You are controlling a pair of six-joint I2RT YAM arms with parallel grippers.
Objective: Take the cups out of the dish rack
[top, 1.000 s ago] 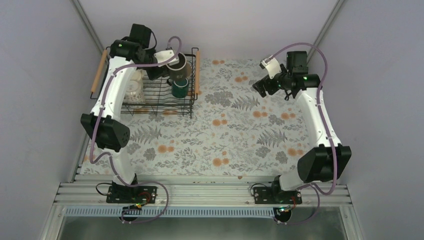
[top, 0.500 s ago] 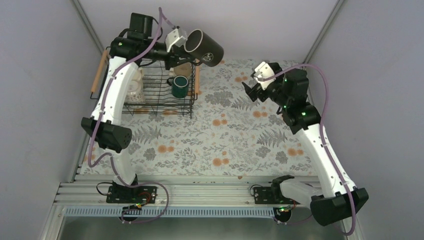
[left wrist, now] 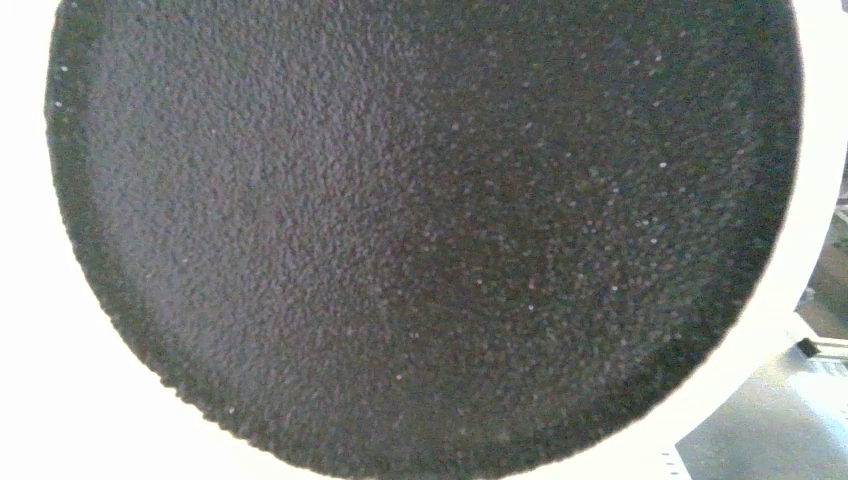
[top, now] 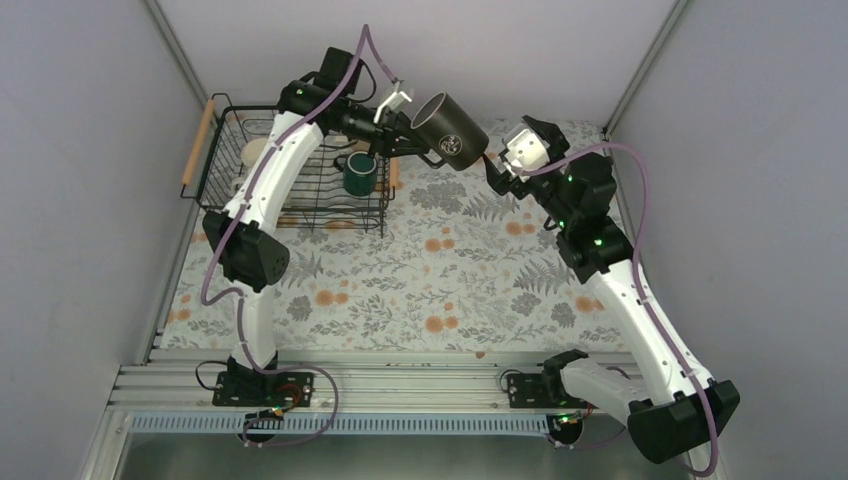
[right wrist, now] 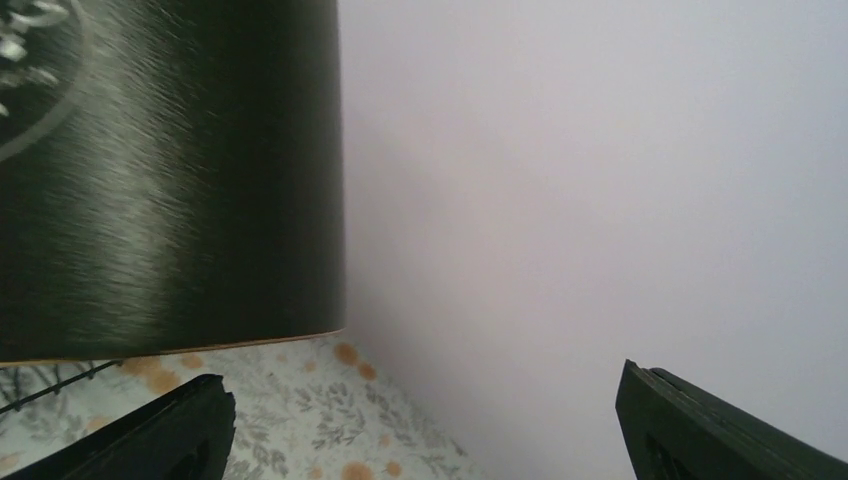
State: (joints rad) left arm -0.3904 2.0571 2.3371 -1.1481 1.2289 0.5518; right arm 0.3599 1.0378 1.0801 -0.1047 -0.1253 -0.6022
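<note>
The dark grey-black mug (top: 450,130) hangs tilted in the air to the right of the dish rack (top: 300,212), with my left gripper (top: 412,145) shut on it. Its speckled dark surface (left wrist: 420,230) fills the left wrist view and hides the fingers. My right gripper (top: 500,160) is open just to the right of the mug. In the right wrist view the mug's dark side (right wrist: 170,170) is at the upper left, and nothing lies between the open gripper (right wrist: 430,430). A dark green mug (top: 360,175) and a cream cup (top: 255,150) sit in the rack.
The rack stands at the back left on a floral cloth (top: 430,270), with wooden handles (top: 197,140) on its sides. Grey walls (right wrist: 600,200) close in the back and both sides. The arm bases sit on a metal rail (top: 400,385) at the near edge.
My left arm has lifted the dark mug out of the rack and carried it right. My right arm has swung left and back toward the mug, its gripper staying open.
</note>
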